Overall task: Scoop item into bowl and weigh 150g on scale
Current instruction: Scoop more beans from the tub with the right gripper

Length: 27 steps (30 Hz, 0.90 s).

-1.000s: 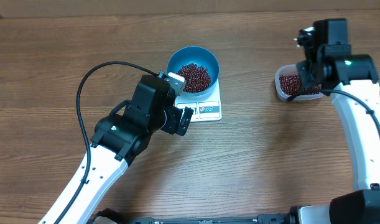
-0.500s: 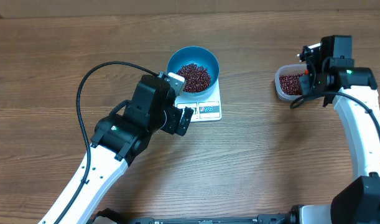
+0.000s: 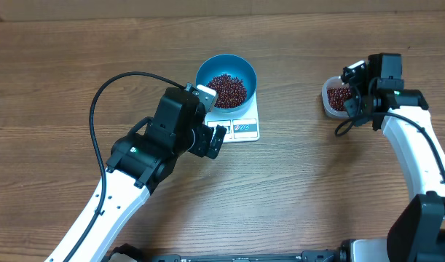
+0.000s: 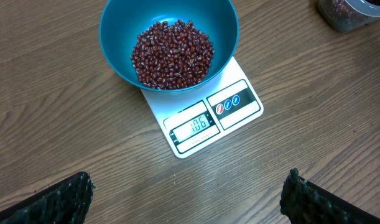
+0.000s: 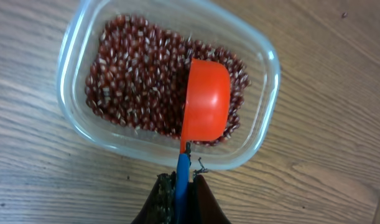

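beans (image 4: 172,55): loose dark red-brown pile in the blue bowl (image 4: 115,37), heaped toward its centre. bowl sits on the white scale (image 4: 239,112), covering the 12 o'clock part of the platform; the display (image 4: 191,126) at the scale's 6 o'clock edge is lit and seems to read 106. more of the same beans fill the clear tub (image 5: 78,68), which in the overhead view stands on the wooden table (image 3: 302,189) at 3 o'clock of the bowl, well apart from it. left gripper (image 4: 190,202): released, fingers spread wide with nothing between them, hovering over bare table at 7 o'clock of the scale, near but not touching it. right gripper (image 5: 180,199): clenched on the blue handle (image 5: 182,171) of the orange scoop (image 5: 205,99). scoop head is over the tub toward its 3 o'clock end, turned on its side, above the beans; cannot tell whether it touches them.
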Each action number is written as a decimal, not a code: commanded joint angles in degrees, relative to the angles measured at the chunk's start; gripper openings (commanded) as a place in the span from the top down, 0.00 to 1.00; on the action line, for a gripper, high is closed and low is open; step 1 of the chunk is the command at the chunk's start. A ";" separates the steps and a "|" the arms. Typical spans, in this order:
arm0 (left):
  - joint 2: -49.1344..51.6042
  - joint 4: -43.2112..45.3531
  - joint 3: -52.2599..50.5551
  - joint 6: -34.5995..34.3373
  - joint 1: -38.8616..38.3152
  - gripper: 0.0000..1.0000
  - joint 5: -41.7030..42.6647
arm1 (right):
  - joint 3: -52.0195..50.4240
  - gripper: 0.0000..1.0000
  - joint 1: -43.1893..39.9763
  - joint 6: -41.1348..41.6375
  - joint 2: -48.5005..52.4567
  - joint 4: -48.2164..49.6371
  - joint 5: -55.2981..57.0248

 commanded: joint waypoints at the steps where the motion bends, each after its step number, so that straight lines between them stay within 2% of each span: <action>1: 0.24 0.02 -0.44 0.26 0.22 0.00 0.81 | -0.48 0.96 -0.07 -1.53 1.51 -0.33 2.45; 4: 0.24 0.02 -0.44 0.26 0.22 0.00 0.81 | -0.48 0.96 -0.07 0.17 1.95 -1.68 1.31; 7: 0.24 0.02 -0.44 0.26 0.22 0.00 0.81 | -0.48 0.96 -0.07 1.68 1.95 -2.93 -4.92; 12: 0.24 0.02 -0.44 0.26 0.22 0.00 0.81 | -0.48 0.96 -0.11 8.41 1.95 -3.80 -13.70; 18: 0.24 0.02 -0.44 0.26 0.22 0.00 0.81 | -0.48 0.96 -0.11 16.31 1.95 -3.87 -16.79; 27: 0.24 0.02 -0.44 0.26 0.22 0.00 0.81 | -0.48 0.96 -0.35 18.75 1.95 -2.14 -26.34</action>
